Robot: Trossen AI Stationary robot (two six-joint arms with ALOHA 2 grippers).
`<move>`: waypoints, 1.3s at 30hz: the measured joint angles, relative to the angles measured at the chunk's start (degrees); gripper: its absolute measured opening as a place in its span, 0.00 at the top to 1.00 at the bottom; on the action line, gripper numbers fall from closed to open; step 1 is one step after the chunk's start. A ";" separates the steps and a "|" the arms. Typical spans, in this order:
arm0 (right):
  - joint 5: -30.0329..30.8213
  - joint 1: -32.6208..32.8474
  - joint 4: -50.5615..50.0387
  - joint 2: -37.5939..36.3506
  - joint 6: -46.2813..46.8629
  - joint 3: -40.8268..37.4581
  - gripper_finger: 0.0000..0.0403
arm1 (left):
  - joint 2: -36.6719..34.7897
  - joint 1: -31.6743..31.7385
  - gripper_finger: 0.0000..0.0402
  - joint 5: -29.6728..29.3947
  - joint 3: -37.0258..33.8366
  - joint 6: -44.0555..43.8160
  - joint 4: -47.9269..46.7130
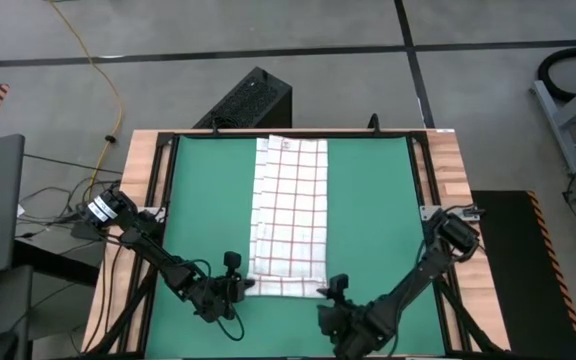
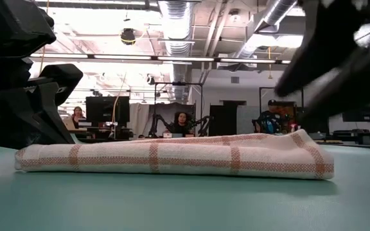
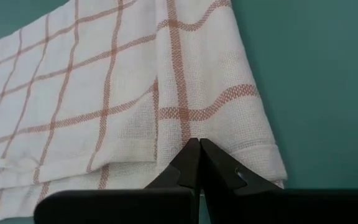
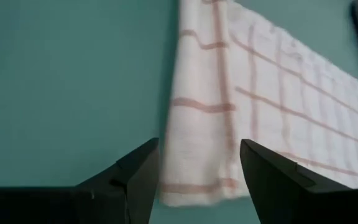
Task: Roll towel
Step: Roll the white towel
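The towel (image 1: 290, 210), white with red-brown grid lines, lies lengthwise on the green mat (image 1: 208, 200). Its near end is folded over into a low, thick band (image 2: 172, 157). My left gripper (image 1: 246, 287) is shut at the band's left end and shows dark on the left in the low view (image 2: 37, 109). My right gripper (image 1: 328, 292) is open at the band's right end. In the right wrist view (image 4: 199, 162) its fingers stand on either side of the towel's corner (image 4: 191, 186) without touching it. My left gripper is shut on the towel's folded near end, close to its left side edge (image 3: 185, 127). The fingertips (image 3: 190, 155) meet on top of the cloth, coming slanting down from the near left. How many layers lie between them is hidden by the fingers. The towel lies flat on the mat.
Bare green mat (image 1: 378, 210) lies on both sides of the towel. The wooden table top (image 1: 448, 160) frames the mat. A black box (image 1: 248, 100) stands on the floor beyond the far edge. People sit at desks (image 2: 182, 122) far behind the table.
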 joint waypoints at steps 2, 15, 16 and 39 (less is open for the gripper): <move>-0.62 -0.42 5.45 0.00 -2.10 -2.99 0.40 | 0.00 0.00 1.00 -0.02 0.00 -0.04 -0.09; -1.88 -3.12 14.95 -0.38 -3.67 -15.07 0.40 | 0.00 0.33 1.00 -0.01 0.00 -1.42 -0.89; -2.88 -3.28 16.00 -0.36 -3.51 -15.92 0.40 | 0.00 0.39 1.00 0.03 0.00 -1.40 -0.90; -11.79 -5.97 17.16 -0.28 4.54 -17.73 0.95 | -0.68 0.13 1.00 1.84 1.46 1.22 -0.79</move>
